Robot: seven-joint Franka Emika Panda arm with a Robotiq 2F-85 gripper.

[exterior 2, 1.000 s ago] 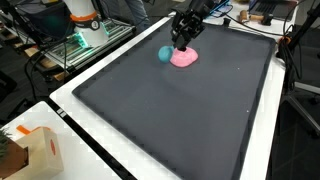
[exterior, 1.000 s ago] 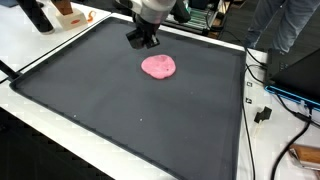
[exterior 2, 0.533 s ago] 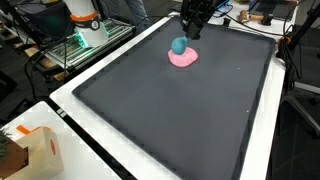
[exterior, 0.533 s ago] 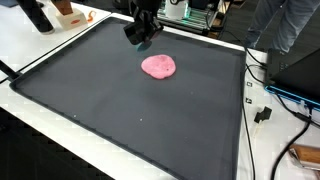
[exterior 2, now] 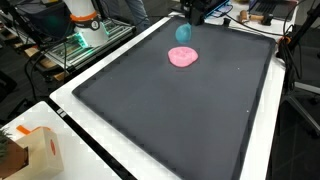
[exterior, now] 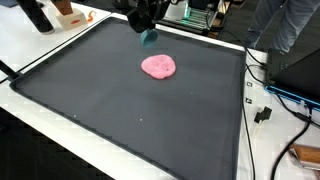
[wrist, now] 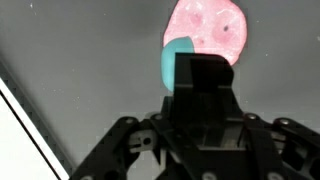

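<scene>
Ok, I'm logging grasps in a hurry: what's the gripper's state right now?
Gripper: closed on the small teal rounded object, held in the air near the flat pink blob.

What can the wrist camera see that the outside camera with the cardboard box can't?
Only the wrist view: the black jaws from close behind, half hiding the teal ball. Only the exterior view: the whole dark mat and the cardboard box. Both: the teal ball in the jaws, and the pink blob.

tool (exterior 2: 187, 20) holds teal ball (exterior 2: 183, 34) above pink blob (exterior 2: 182, 57).
</scene>
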